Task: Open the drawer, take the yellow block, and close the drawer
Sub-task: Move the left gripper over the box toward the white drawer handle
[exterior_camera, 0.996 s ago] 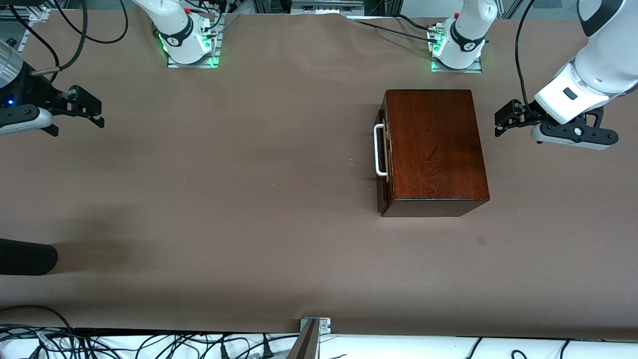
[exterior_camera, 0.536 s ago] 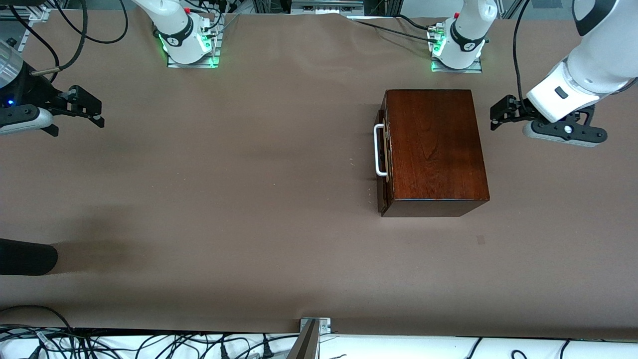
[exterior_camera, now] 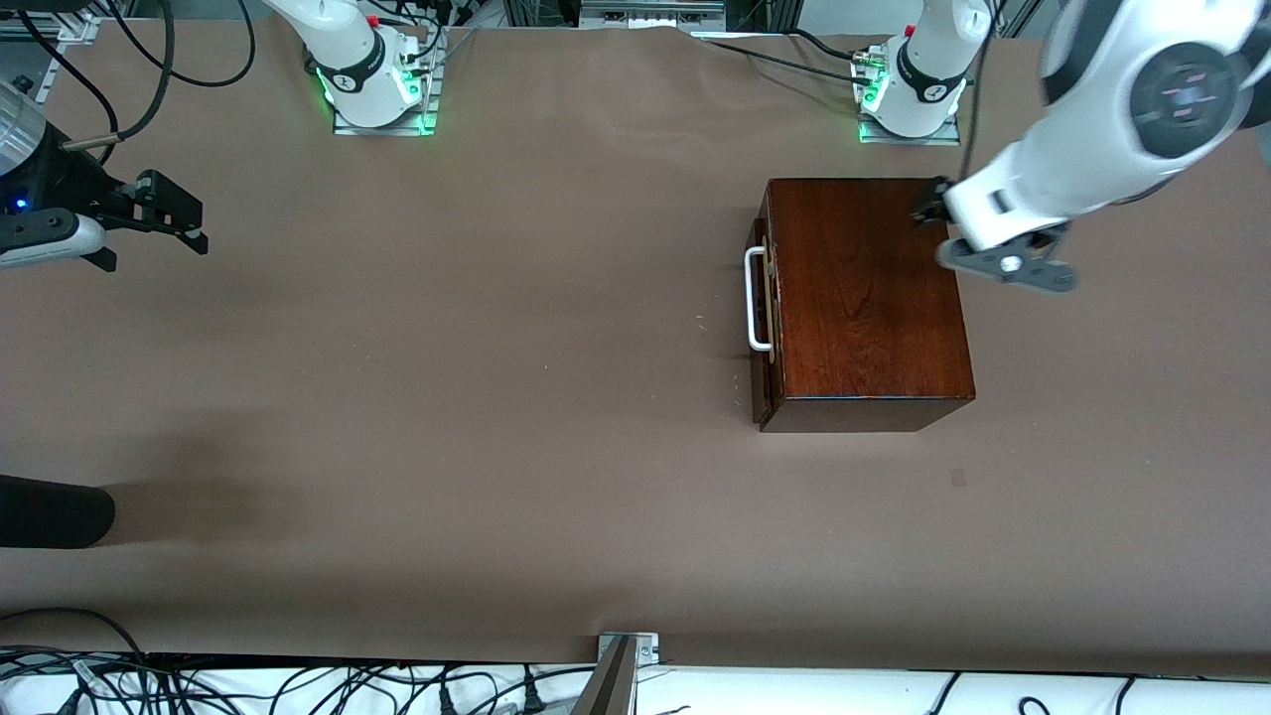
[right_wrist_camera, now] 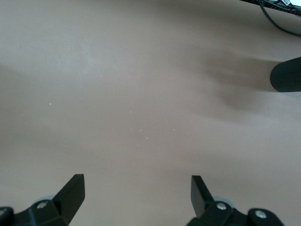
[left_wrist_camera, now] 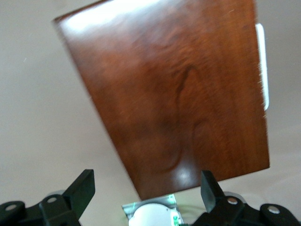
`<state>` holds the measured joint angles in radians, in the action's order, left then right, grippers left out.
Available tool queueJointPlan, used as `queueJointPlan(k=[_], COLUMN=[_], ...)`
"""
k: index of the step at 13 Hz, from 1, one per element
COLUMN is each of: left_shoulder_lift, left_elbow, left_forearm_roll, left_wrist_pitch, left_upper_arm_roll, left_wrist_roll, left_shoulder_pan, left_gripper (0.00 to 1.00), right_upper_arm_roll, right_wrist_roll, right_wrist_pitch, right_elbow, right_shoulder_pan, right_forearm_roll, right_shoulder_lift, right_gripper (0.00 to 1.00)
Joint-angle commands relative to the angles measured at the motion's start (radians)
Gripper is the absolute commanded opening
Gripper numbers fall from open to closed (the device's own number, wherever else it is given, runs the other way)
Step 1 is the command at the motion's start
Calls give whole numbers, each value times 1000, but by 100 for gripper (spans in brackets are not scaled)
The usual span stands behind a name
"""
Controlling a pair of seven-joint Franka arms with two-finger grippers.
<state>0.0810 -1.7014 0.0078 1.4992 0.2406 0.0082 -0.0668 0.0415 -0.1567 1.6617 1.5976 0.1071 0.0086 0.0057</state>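
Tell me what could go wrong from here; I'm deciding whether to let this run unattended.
The drawer is shut, so the yellow block is not visible; it may not be where the arm expects. The left gripper, open, is over the wooden box's top, not at the white handle on the side facing the right arm's end; it could strike the lid while coming around. The box sits loose on the table, so a pull may drag it. The right gripper, open, waits.

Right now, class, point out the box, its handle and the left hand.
box (exterior_camera: 864,298), front view, middle of lid.
handle (exterior_camera: 752,298), front view, on the white bar.
left hand (left_wrist_camera: 146,190), left wrist view, between fingertips.
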Motion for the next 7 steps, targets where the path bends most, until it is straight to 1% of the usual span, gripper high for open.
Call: queueJointPlan(k=[1,2,3,4,5,7], left_shoulder_lift=[66,101,140,166,193,241], left_elbow=[55,75,80,75,75,78], left_forearm_roll=[-8,-6,-5,13,32,131], left_wrist_pitch=[52,59,97,152,185,211], left_upper_arm_roll=[98,144,188,216,218,220], left_wrist_roll=[-72,-133,-202,-303,-388,-477], left_shoulder_pan=[1,-1,-8,-33,-75,-163], left_gripper=[100,100,100,100,100,100], right_upper_arm_roll=[-2,-2,-2,-2,-2,-2], right_wrist_roll=[0,0,0,0,0,-1], right_wrist_pitch=[-19,-19,-19,-19,-19,-19], right_elbow=[-18,-18,-18,-18,-18,-18], right_shoulder_pan=[0,0,0,0,0,0], right_forearm_roll=[-12,-12,-12,-12,-12,-13], right_shoulder_lift=[4,4,4,4,4,4], right_gripper=[100,100,100,100,100,100])
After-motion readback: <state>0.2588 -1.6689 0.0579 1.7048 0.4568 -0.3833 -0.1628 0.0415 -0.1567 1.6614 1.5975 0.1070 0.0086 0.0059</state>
